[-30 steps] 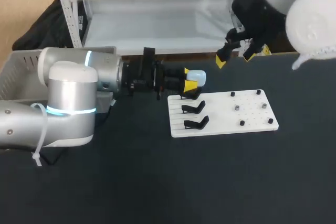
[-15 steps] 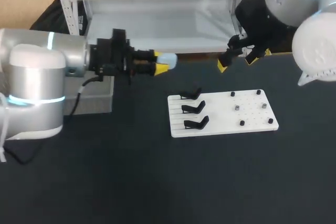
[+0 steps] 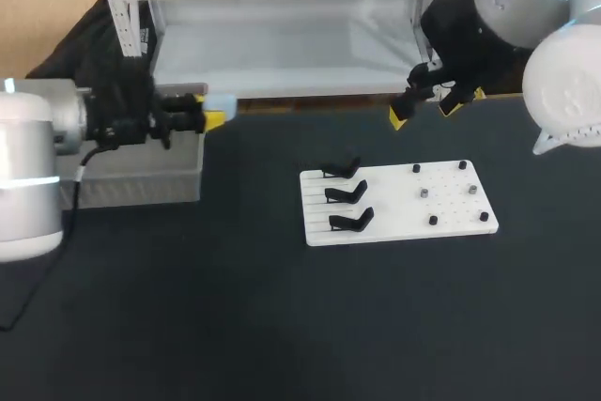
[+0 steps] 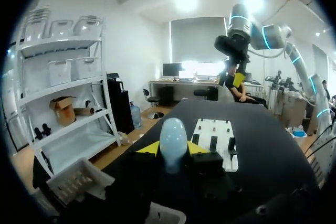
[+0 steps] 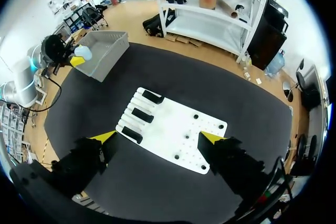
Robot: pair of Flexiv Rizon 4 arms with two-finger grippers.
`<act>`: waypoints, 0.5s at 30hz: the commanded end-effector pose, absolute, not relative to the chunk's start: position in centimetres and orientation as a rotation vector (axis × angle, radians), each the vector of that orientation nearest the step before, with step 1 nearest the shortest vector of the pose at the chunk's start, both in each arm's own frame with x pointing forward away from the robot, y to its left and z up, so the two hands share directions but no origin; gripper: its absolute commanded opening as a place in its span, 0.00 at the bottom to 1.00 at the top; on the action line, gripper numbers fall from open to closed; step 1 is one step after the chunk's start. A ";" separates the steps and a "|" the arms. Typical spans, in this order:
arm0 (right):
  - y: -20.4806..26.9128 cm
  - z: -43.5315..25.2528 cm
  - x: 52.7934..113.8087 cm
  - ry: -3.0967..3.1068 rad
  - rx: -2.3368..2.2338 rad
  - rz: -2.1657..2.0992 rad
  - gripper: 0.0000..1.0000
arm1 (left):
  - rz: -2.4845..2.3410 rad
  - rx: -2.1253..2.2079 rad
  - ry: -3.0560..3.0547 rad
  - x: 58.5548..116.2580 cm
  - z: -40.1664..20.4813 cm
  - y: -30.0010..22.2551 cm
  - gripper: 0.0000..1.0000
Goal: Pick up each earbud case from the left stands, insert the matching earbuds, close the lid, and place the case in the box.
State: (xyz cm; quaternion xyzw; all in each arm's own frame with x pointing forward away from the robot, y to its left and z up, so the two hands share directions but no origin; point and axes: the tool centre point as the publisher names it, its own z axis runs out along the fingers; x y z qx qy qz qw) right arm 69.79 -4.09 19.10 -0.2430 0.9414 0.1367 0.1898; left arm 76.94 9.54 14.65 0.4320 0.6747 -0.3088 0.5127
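The L gripper (image 3: 208, 112) sits at the far left of the table (image 3: 282, 326), near the back edge. Its jaws are pinched on the case (image 3: 223, 103), one yellow tip on each side. The case is small, pale blue and round like an egg. It sticks out past the tips. In the L wrist view the case (image 4: 173, 139) stands up btwn the two tips of the L gripper (image 4: 173, 150), and its lid looks closed.

The case is up in the air, right by the rim of the grey box (image 3: 141, 180). Can't tell if it is fully over the box or just beside the rim. The R wrist view also shows the case (image 5: 83, 52) at a corner of the box (image 5: 105, 51).

The R gripper (image 3: 423, 105) hangs high over the back of the table, well apart from the case. Its jaws are wide and hold nothing. In its own view the R gripper (image 5: 157, 137) looks down at a slant on the white board (image 5: 178, 135).

The board (image 3: 394, 223) lies flat in the middle of the table. Three black stands (image 3: 346, 193) sit in a row on the side nearer the box. A few small dark bits (image 3: 423, 192) dot the other side; too small to tell what they are.
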 end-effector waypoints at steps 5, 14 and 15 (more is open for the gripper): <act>-4.1 19.1 69.6 2.641 -0.678 0.382 1.00 | -0.653 0.877 1.672 78.7 13.1 15.2 0.00; -4.1 19.1 69.6 2.641 -0.678 0.382 1.00 | -0.639 0.878 1.712 83.1 12.7 21.2 0.00; -4.1 19.1 69.6 2.641 -0.678 0.382 1.00 | -0.643 0.882 1.715 83.5 12.8 21.7 0.00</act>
